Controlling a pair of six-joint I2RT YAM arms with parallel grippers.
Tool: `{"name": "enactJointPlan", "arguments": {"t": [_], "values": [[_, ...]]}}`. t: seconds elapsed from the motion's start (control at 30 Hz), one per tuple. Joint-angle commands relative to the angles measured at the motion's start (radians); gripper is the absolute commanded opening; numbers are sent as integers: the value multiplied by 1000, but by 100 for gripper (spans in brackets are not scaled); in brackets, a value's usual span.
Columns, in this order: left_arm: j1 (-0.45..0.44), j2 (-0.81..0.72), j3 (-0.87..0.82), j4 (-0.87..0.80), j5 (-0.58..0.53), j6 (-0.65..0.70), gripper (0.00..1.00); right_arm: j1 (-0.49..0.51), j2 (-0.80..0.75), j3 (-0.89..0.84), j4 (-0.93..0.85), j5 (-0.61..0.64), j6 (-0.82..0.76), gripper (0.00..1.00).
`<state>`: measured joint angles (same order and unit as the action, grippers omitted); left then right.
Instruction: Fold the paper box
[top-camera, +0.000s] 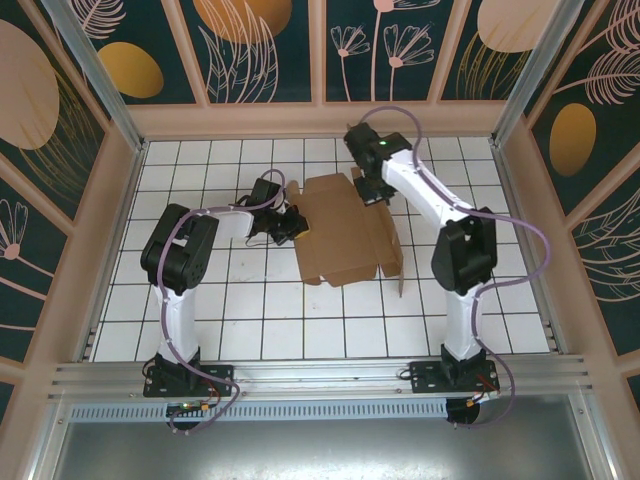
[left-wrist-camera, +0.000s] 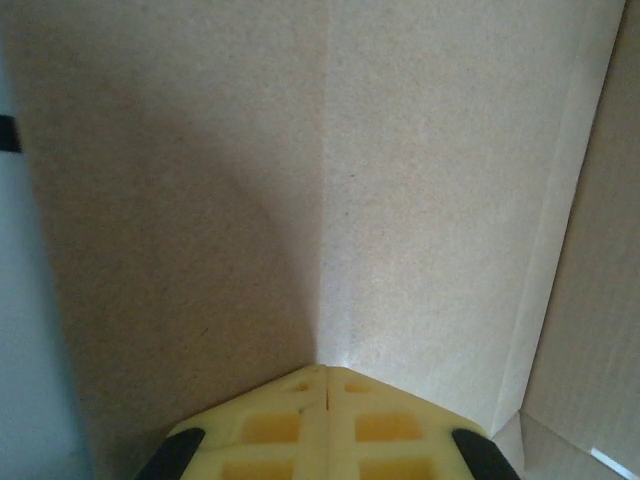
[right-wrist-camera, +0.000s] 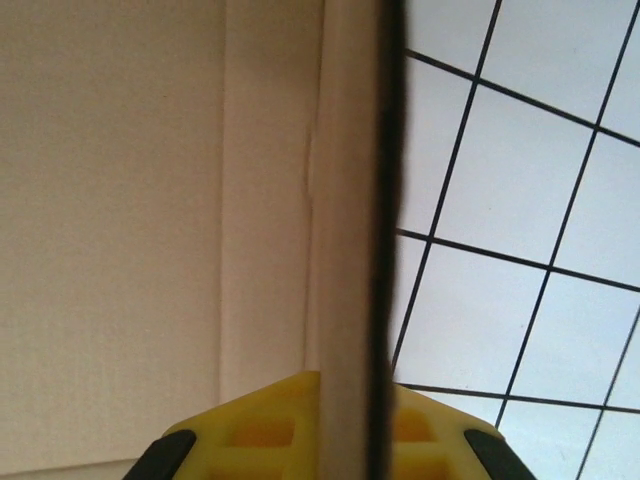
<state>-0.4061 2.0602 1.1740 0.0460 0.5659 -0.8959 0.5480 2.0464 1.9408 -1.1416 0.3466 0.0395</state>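
Box: we see the paper box (top-camera: 345, 235) mid-frame, long axis top to bottom.
Left gripper (left-wrist-camera: 326, 378): clenched empty, against its left edge.
Right gripper (right-wrist-camera: 350, 392): letting go of its upper-right edge.

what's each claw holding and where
Right claw is letting go of the brown corrugated cardboard box sheet at an edge flap; left claw shut against it, no hold visible.

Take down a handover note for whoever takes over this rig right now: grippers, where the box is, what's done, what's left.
Left gripper: shut, tips against the paper box at its left edge; a pinch can't be confirmed.
Right gripper: letting go of a flap at the box's far right.
Box: middle of the tiled table, mostly a flat sheet, right side looks partly raised.
Done: little. Left: raise the walls, tuck flaps, close it.
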Motion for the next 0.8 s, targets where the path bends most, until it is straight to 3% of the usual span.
{"name": "enactJointPlan", "arguments": {"t": [0.0, 0.17, 0.33, 0.57, 0.77], "values": [[-8, 31, -19, 12, 11, -16, 4, 108, 132, 106, -110, 84, 79, 12], [-8, 30, -20, 18, 17, -22, 4, 201, 271, 187, -133, 89, 115, 16], [-8, 25, -24, 12, 14, -18, 4, 214, 305, 223, -142, 126, 141, 17], [1, 18, -17, -17, -18, -8, 3, 155, 177, 276, -99, 103, 119, 20], [25, -11, -22, -63, -75, 5, 2, 10, -28, 73, 92, -128, 87, 24]]}}
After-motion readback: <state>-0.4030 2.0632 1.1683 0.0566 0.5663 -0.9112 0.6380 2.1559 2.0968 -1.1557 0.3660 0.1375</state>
